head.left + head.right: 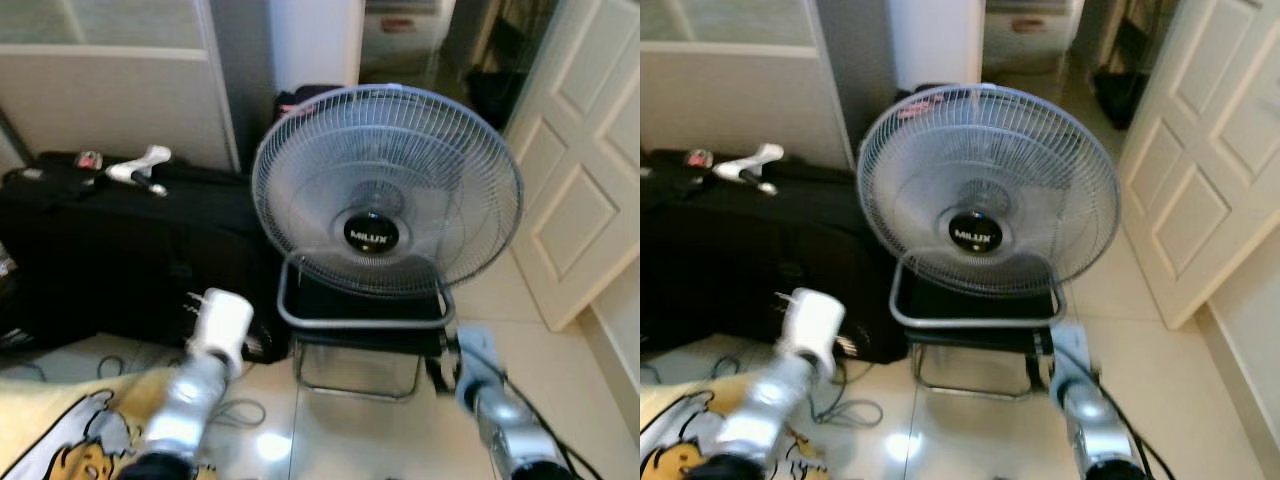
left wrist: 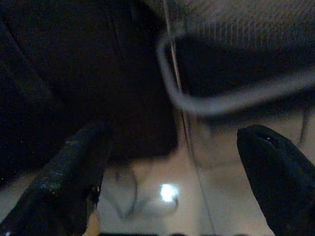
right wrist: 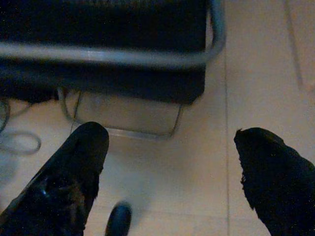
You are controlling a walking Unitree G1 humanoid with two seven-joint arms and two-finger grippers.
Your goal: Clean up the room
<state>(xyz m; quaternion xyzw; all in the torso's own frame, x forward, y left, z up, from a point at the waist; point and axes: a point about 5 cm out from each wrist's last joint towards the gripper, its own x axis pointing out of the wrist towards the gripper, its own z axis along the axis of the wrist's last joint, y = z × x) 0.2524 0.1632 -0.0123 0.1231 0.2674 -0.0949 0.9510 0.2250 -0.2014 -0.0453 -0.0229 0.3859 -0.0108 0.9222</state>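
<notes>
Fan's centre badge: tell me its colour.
Black with pale lettering, on the fan; it shows best in the left eye view, ringed by the grey wire grille.

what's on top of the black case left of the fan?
On the long black case lie a white-handled tool and a small red-and-white item. The round grey wire-grille fan covers the case's right end, so anything there is hidden.

A glossy cream tiled floor (image 1: 350, 430) is lit from above; a white panelled door (image 1: 580, 170) is seen at right.
</notes>
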